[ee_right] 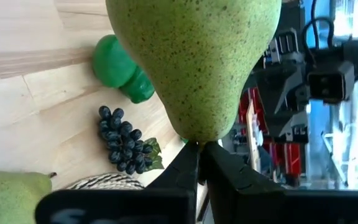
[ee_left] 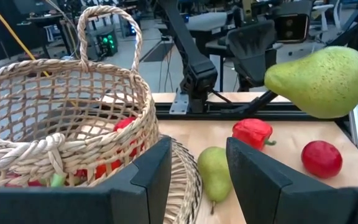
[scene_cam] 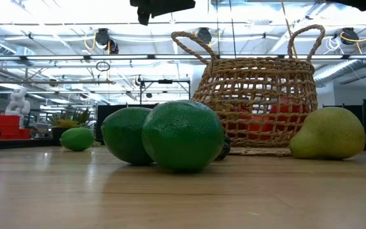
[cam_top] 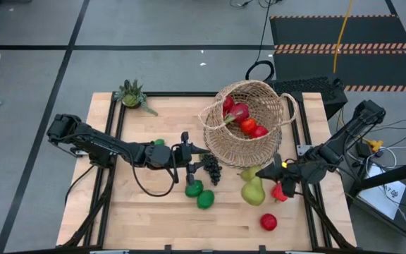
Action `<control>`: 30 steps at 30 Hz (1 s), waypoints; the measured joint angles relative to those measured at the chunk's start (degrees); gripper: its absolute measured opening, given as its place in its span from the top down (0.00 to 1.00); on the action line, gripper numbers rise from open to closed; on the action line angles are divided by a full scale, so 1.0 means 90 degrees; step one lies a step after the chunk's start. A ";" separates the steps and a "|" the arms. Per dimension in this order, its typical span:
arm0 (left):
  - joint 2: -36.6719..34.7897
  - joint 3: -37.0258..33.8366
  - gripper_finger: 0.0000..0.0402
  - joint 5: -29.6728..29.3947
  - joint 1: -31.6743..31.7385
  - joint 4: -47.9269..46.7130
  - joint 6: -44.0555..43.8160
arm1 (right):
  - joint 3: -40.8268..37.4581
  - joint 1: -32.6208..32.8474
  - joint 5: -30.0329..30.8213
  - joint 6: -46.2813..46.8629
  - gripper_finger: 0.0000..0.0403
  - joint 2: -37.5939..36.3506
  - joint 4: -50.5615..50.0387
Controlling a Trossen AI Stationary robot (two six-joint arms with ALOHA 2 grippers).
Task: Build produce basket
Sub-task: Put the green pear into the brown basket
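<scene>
The woven basket (cam_top: 249,120) stands at the far middle of the table with red produce (cam_top: 244,120) inside. My left gripper (cam_top: 197,150) is at its near-left side, part open. My right gripper (cam_top: 263,173), right of the basket, is shut on a green pear (cam_top: 254,192) that hangs in the air. On the table lie a second pear (cam_top: 249,173), dark grapes (cam_top: 211,168), two limes (cam_top: 199,194), a third lime (cam_top: 159,142), a red pepper (cam_top: 279,190) and a red apple (cam_top: 268,222). My left gripper has nothing between its two fingers, coming in about level from the table's left. The basket's bottom (scene_cam: 259,151) rests on the table. My right gripper pinches the pear's narrow stem end (ee_right: 197,138) between its two fingertips, only at their free ends. The fingers come about level from the table's right. The pear (ee_left: 322,78) is lifted clear of the table, lying nearly level with its wide end toward the near edge.
A small spiky potted plant (cam_top: 132,95) stands at the far left corner. Black rails frame the wooden top (cam_top: 154,219). Bare wood lies along the near edge and the near left.
</scene>
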 joint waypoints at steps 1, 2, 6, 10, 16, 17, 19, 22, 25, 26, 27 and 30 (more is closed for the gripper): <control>0.0000 0.0000 0.61 0.0000 0.0000 -0.0007 0.0066 | 0.0000 -0.0015 0.0000 0.0107 0.98 0.0000 0.0000; 0.0000 0.0000 0.61 0.0000 0.0000 -0.0012 0.0145 | 0.0000 -0.0030 -0.0001 0.0227 0.98 0.0000 0.0000; 0.0000 0.0000 0.61 0.0005 0.0000 -0.0040 0.0322 | 0.0000 -0.0124 -0.0005 0.0899 0.98 0.0000 0.0014; 0.0000 0.0000 0.61 0.0009 -0.0001 -0.0294 0.0289 | 0.0000 -0.0210 -0.0003 0.2407 0.98 0.0000 0.0058; 0.0000 0.0000 0.61 0.0015 -0.0066 -0.0614 0.0227 | 0.0000 -0.0211 -0.0012 0.4709 0.98 0.0157 0.0137; 0.0000 0.0000 0.61 0.0015 -0.0075 -0.0612 0.0263 | 0.0000 -0.0211 -0.0012 0.4989 0.98 0.0212 0.0152; 0.0000 0.0000 0.61 0.0019 -0.0078 -0.0617 0.0266 | -0.0005 -0.0213 -0.0001 0.5355 0.98 0.0376 0.0343; 0.0000 0.0000 0.61 0.0019 -0.0073 -0.0627 0.0264 | -0.0005 -0.0213 0.0007 0.5517 0.98 0.0637 0.0853; 0.0000 0.0000 0.61 0.0019 -0.0073 -0.0648 0.0258 | -0.0005 -0.0213 0.0009 0.5667 0.98 0.0920 0.1508; 0.0000 0.0000 0.61 0.0019 -0.0073 -0.0648 0.0246 | -0.0005 -0.0213 0.0016 0.5778 0.98 0.1017 0.1769; 0.0000 0.0000 0.61 0.0021 -0.0073 -0.0646 0.0240 | -0.0005 -0.0213 0.0025 0.5914 0.98 0.1109 0.2027; 0.0000 0.0000 0.61 0.0024 -0.0073 -0.0648 0.0237 | -0.0005 -0.0213 0.0430 0.6492 0.98 0.1350 0.2793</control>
